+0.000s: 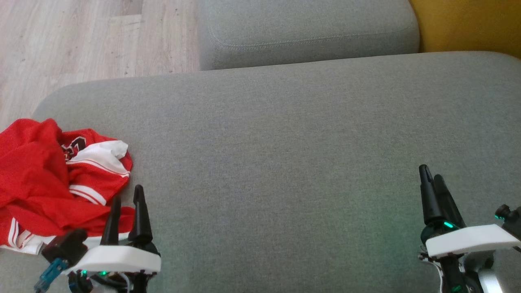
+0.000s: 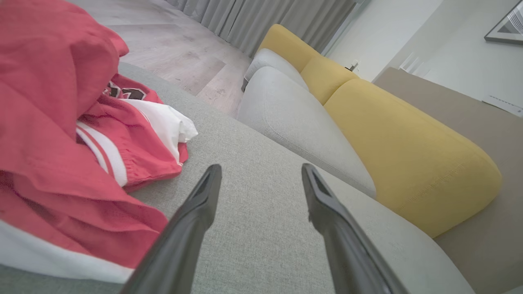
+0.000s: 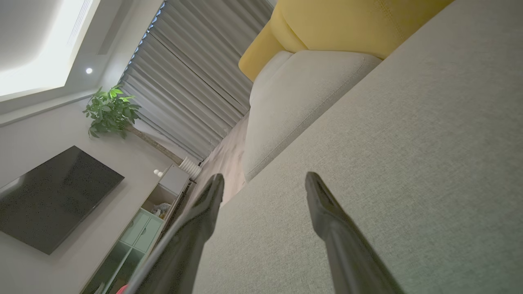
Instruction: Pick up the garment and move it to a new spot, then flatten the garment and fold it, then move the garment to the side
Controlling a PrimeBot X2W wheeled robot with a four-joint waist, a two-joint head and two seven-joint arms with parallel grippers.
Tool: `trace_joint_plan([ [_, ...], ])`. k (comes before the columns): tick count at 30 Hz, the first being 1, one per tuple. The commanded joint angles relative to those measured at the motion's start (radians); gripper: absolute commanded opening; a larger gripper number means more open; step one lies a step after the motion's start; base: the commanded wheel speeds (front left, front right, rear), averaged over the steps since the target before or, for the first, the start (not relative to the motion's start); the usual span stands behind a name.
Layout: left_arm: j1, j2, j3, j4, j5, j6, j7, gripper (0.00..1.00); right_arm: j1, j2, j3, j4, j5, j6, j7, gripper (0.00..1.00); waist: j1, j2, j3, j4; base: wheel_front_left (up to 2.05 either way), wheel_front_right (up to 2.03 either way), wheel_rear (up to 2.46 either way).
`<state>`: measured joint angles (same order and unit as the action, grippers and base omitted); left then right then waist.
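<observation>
The garment [image 1: 44,179], a red jersey with white trim, lies crumpled at the left end of the grey sofa seat [image 1: 285,142], reaching its left edge. The left hand [image 1: 128,193] hovers just beside the heap, fingers apart and holding nothing. This position suits the first pickup. The right hand [image 1: 431,171] sits well apart at the seat's right side, fingers likewise spread with nothing between them. The broad stretch of seat between the two hands is the likely new spot for flattening and folding.

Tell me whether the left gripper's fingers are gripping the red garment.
No: the left gripper stands open beside the red garment, nothing between its fingers.
</observation>
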<state>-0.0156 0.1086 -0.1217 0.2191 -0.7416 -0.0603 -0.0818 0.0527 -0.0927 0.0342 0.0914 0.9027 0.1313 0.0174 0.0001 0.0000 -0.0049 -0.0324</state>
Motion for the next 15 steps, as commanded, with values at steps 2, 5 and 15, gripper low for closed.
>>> trace_joint_plan([
  [2,-0.049,0.022,0.011,-0.032,0.042,0.009,-0.014,1.00,-0.015,-0.019,0.018,-0.049,-0.037,0.000,-0.011,1.00,0.0000,0.0000,-0.001,0.000,0.00,0.00,0.00],
  [5,-0.050,0.029,0.004,-0.031,0.079,0.017,-0.023,1.00,-0.009,-0.018,0.021,-0.060,-0.071,0.000,-0.011,1.00,0.0000,0.0000,-0.001,-0.002,0.00,0.00,0.00],
  [15,-0.049,0.043,-0.016,-0.025,0.200,0.040,-0.056,1.00,0.005,-0.019,0.044,-0.099,-0.185,0.000,-0.018,1.00,0.0000,0.0000,-0.003,-0.004,0.00,0.00,0.00],
])
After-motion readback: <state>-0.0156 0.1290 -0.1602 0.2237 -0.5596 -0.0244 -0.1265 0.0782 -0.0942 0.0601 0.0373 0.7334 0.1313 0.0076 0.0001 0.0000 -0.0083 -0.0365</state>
